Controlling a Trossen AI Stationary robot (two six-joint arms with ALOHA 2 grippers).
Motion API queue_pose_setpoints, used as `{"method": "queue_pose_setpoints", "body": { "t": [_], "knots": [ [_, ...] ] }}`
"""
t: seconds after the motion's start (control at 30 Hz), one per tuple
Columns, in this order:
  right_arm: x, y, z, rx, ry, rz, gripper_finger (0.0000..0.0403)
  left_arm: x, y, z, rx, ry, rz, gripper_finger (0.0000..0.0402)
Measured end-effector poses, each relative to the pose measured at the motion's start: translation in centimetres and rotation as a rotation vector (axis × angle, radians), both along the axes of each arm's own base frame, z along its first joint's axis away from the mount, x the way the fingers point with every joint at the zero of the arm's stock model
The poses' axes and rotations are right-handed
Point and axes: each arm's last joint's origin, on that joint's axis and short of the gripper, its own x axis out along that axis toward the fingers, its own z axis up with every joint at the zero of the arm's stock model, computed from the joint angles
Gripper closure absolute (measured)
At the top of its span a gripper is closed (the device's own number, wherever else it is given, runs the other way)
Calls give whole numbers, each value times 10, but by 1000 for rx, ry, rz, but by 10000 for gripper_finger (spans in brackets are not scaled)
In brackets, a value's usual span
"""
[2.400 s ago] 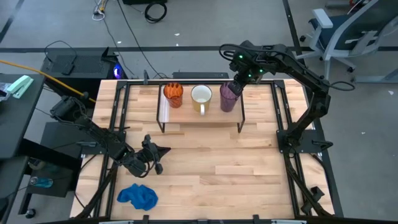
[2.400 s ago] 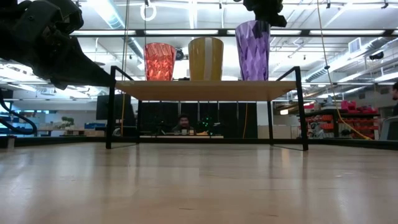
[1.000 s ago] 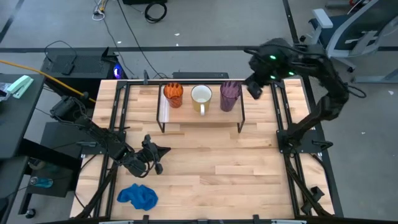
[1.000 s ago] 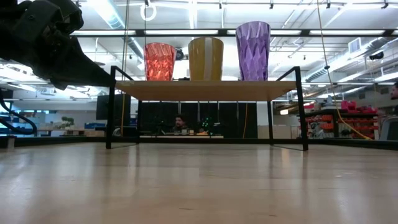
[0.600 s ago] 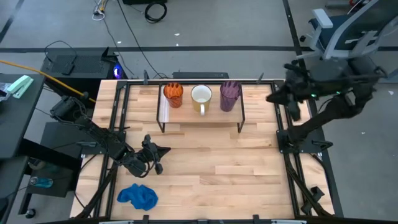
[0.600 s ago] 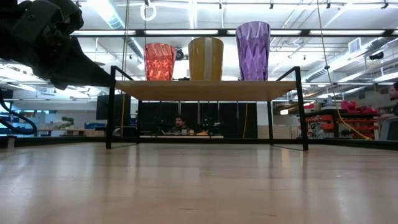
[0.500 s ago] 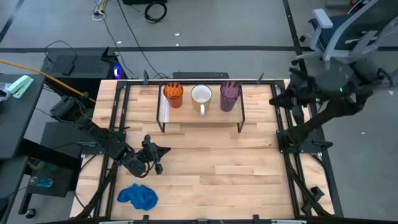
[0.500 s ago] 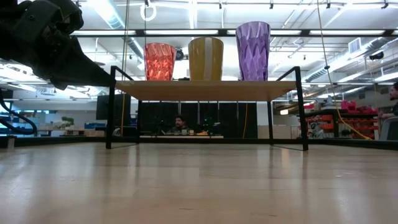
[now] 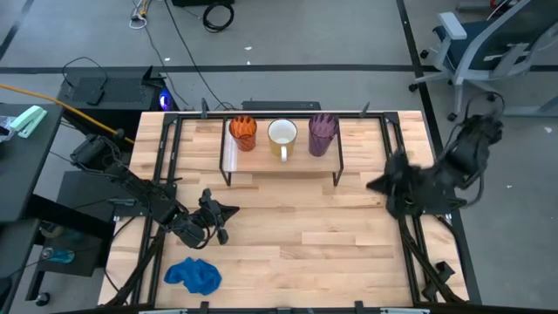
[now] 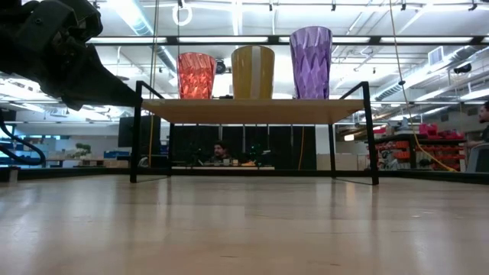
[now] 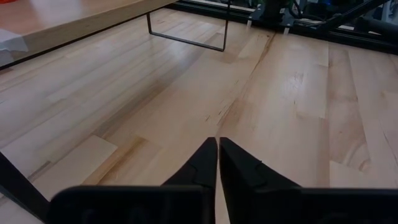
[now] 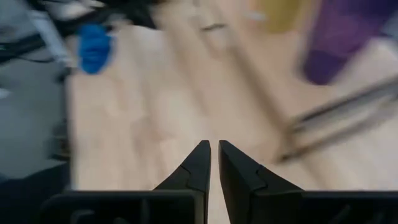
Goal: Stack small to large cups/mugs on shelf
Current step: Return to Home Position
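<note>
The orange swirl-patterned cup (image 9: 243, 133), the yellowish mug with a white handle (image 9: 282, 136) and the taller purple tumbler (image 9: 322, 134) stand upright in a row, bases on the light-wood shelf (image 9: 281, 165); they also show in the low view (image 10: 195, 75) (image 10: 252, 72) (image 10: 310, 63). My left gripper (image 9: 225, 211) is shut and empty near the table's left front (image 11: 217, 155). My right gripper (image 9: 377, 185) is shut and empty near the table's right edge (image 12: 214, 155), well clear of the shelf.
A blue cloth (image 9: 194, 275) lies near the table's front left corner. Black frame rails (image 9: 394, 166) run along the left and right sides of the table. Bare tabletop (image 9: 305, 227) lies in front of the shelf.
My right arm has swung away from the purple tumbler, going toward the table's right edge and then toward the near side, folding down beside the right rail. The three vessels have stayed where they were on the shelf.
</note>
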Motion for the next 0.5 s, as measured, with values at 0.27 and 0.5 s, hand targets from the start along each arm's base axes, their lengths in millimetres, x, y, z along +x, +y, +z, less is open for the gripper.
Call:
{"method": "queue_pose_setpoints", "body": {
  "t": [0.27, 0.5],
  "knots": [
    [7, 54, -53, 76, -292, 273, 364, 0, 0, 0, -1, -1, 1, 388],
    [5, 81, -87, 127, -506, 423, 364, 0, 0, 0, -1, -1, 1, 377]
  ]
}}
